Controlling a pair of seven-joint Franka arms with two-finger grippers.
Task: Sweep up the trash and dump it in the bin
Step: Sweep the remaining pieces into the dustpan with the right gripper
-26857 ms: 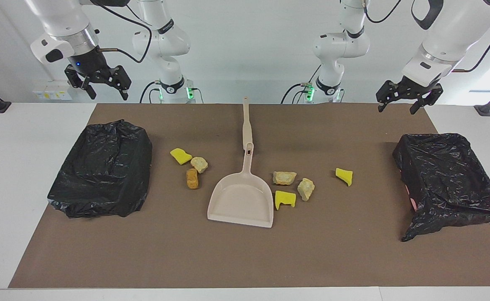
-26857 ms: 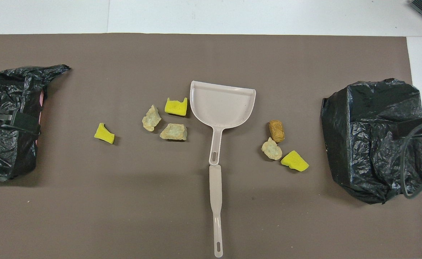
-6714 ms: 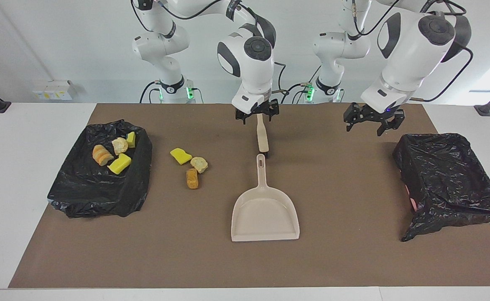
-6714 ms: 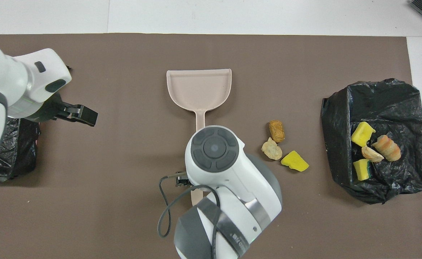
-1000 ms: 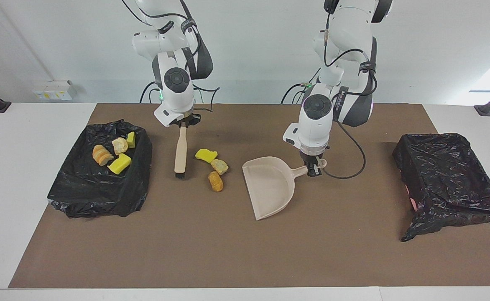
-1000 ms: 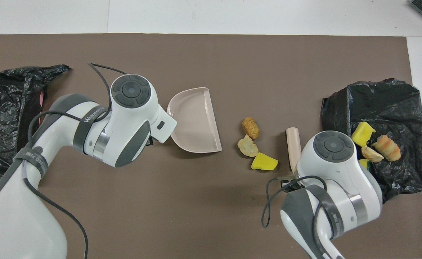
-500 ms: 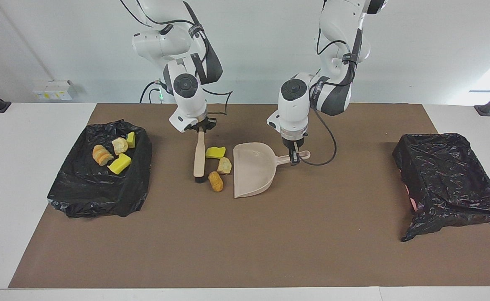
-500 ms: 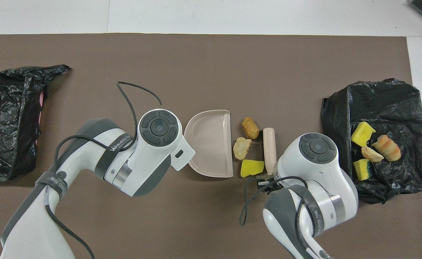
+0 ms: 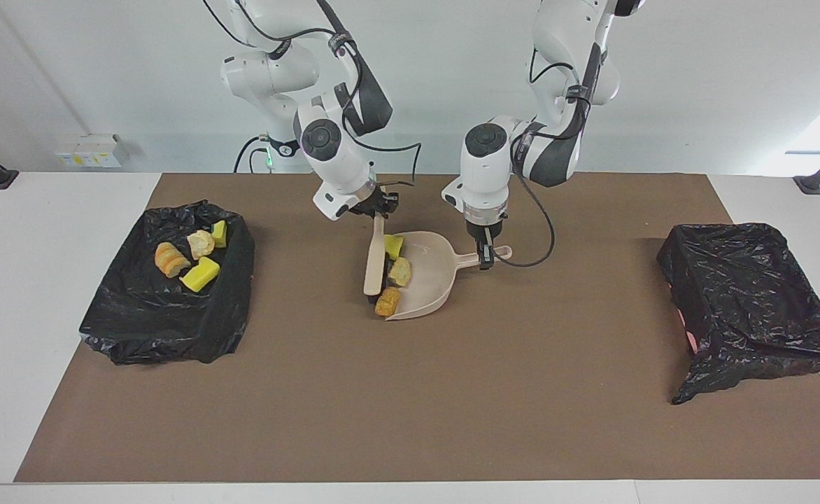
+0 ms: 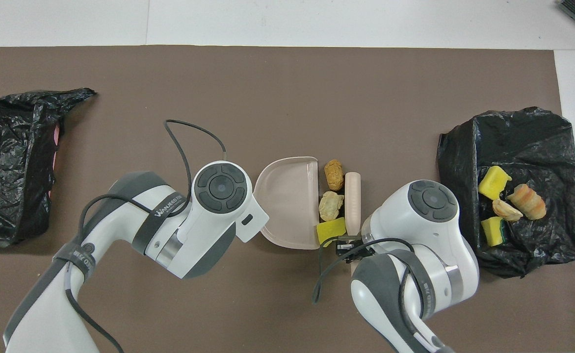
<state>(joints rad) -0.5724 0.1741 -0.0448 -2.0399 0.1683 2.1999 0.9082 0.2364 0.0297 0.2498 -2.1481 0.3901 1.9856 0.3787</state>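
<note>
Three scraps of trash, a yellow sponge piece [image 9: 394, 246], a pale lump [image 9: 401, 271] and an orange-brown chunk [image 9: 387, 302], lie in a row at the open lip of the beige dustpan [image 9: 424, 280]. A beige brush [image 9: 375, 262] presses against them from the right arm's end. My right gripper [image 9: 380, 208] is shut on the brush's handle. My left gripper [image 9: 484, 260] is shut on the dustpan's handle. In the overhead view the yellow sponge piece [image 10: 330, 230] overlaps the dustpan's lip [image 10: 312, 196] beside the brush [image 10: 352, 203], and the left arm's wrist hides the left gripper.
A black-bagged bin [image 9: 172, 315] at the right arm's end of the table holds several scraps [image 9: 200, 273]. A second black-bagged bin [image 9: 753, 301] stands at the left arm's end. A brown mat [image 9: 410, 420] covers the table.
The brush has swept the three scraps toward the left arm's end, up to the dustpan's lip. The dustpan has slid slightly to meet them.
</note>
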